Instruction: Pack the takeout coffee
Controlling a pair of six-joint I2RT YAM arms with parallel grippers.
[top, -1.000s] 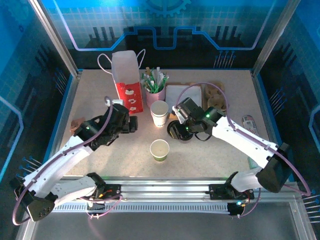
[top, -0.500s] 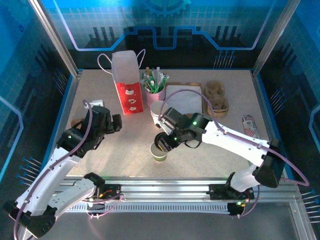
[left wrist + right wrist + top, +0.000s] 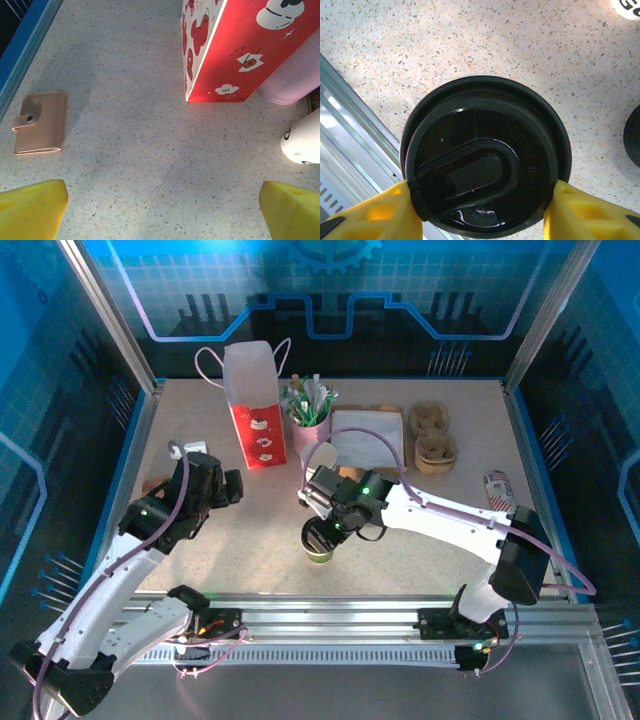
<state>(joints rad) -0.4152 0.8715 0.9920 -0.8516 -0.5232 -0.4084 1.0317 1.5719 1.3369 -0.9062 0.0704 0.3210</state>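
Right wrist view, item one: right gripper [image 3: 485,212], yellow fingers [image 3: 380,212] at a middling spread, clamped on either side of the black lid [image 3: 480,155]. The lid now lies over the mouth of the takeout coffee cup [image 3: 320,554], by the middle of the near edge of the table [image 3: 260,540]. A second ago gripper and lid were further back and to the right, beside the printed white cup [image 3: 302,142]. Whether the lid is pressed home cannot be told.

Item two: left gripper [image 3: 162,210], jaws wide and empty, over bare table toward the left edge. A second ago it reached nearer the centre; over the last half second it has barely shifted.

Item three: tan wallet [image 3: 39,122], flat by the left edge.

Item four: red-and-white gift bag [image 3: 250,410] and pink cup of sticks [image 3: 308,432], upright toward the far edge, unmoved.
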